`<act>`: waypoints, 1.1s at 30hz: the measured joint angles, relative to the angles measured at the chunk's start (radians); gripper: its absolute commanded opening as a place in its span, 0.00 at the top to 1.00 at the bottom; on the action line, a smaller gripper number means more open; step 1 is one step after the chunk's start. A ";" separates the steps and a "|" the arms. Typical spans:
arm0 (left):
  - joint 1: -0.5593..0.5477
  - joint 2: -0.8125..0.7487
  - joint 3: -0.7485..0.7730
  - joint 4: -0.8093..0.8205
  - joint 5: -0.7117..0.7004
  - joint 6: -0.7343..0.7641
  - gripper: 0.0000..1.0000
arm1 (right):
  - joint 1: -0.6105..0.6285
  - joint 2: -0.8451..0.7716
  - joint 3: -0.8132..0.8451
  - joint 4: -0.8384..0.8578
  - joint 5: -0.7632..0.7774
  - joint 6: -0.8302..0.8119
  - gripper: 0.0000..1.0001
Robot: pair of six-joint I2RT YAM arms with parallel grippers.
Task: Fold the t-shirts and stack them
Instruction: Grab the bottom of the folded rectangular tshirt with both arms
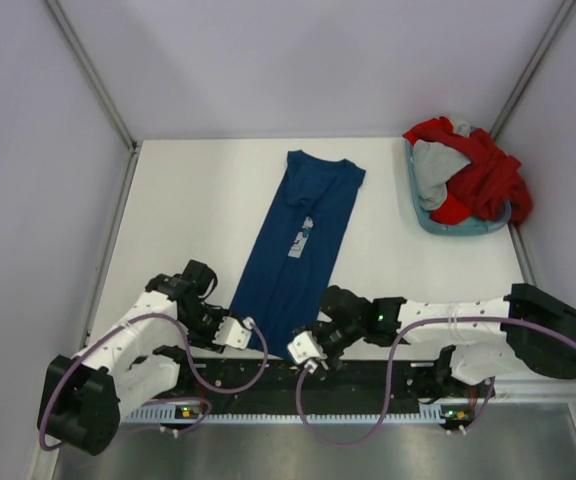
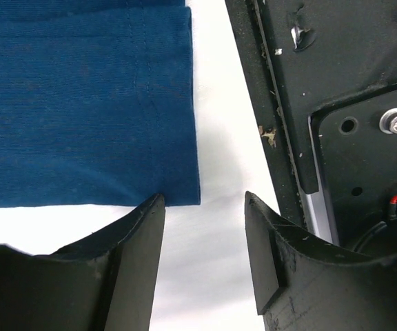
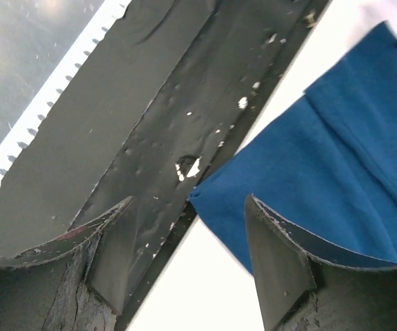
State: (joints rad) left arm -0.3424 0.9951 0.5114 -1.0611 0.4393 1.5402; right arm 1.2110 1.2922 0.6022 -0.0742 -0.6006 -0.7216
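The navy blue t-shirt (image 1: 298,235) lies folded lengthwise into a long strip down the middle of the white table, pale print (image 1: 300,240) showing at its centre. My left gripper (image 1: 245,330) is open at the shirt's near left hem corner (image 2: 185,193), one fingertip (image 2: 154,207) at the hem edge. My right gripper (image 1: 306,352) is open at the near right hem corner (image 3: 205,200), which lies between its fingers over the black strip's edge. Red and grey t-shirts (image 1: 473,175) are heaped in the basket.
The light blue plastic basket (image 1: 430,222) stands at the table's back right corner. A black mounting strip (image 1: 368,385) with the arm bases runs along the near edge, also in the left wrist view (image 2: 322,103). Grey walls enclose the table.
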 measured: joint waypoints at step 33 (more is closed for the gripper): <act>-0.068 0.031 0.079 0.020 0.009 -0.086 1.00 | 0.047 0.222 0.086 0.014 0.212 0.072 1.00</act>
State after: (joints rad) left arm -0.4107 1.0264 0.5907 -1.0409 0.4484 1.4540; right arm 1.2579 1.5146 0.6880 -0.0597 -0.3885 -0.6495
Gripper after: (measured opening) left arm 0.014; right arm 0.011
